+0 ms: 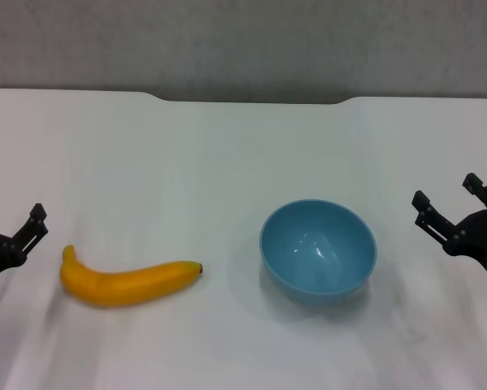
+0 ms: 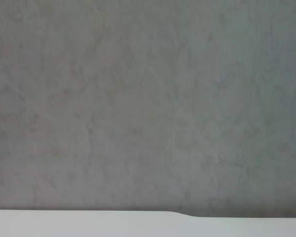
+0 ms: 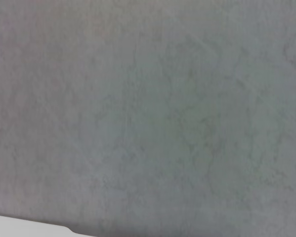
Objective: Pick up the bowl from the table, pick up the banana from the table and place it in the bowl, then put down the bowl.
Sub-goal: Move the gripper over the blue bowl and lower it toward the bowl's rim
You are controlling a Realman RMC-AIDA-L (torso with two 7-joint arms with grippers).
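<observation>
A glossy light-blue bowl (image 1: 318,250) stands upright and empty on the white table (image 1: 227,162), right of centre. A yellow banana (image 1: 128,281) lies on the table to the bowl's left, dark tip toward the bowl. My left gripper (image 1: 11,219) is at the left edge, open and empty, just left of the banana's stem end. My right gripper (image 1: 448,195) is at the right edge, open and empty, a little right of the bowl. The wrist views show neither object.
The table's far edge has a shallow notch (image 1: 251,99) before a grey wall (image 1: 243,41). The left wrist view shows the wall (image 2: 148,98) and a strip of table (image 2: 88,224); the right wrist view shows the wall (image 3: 148,108).
</observation>
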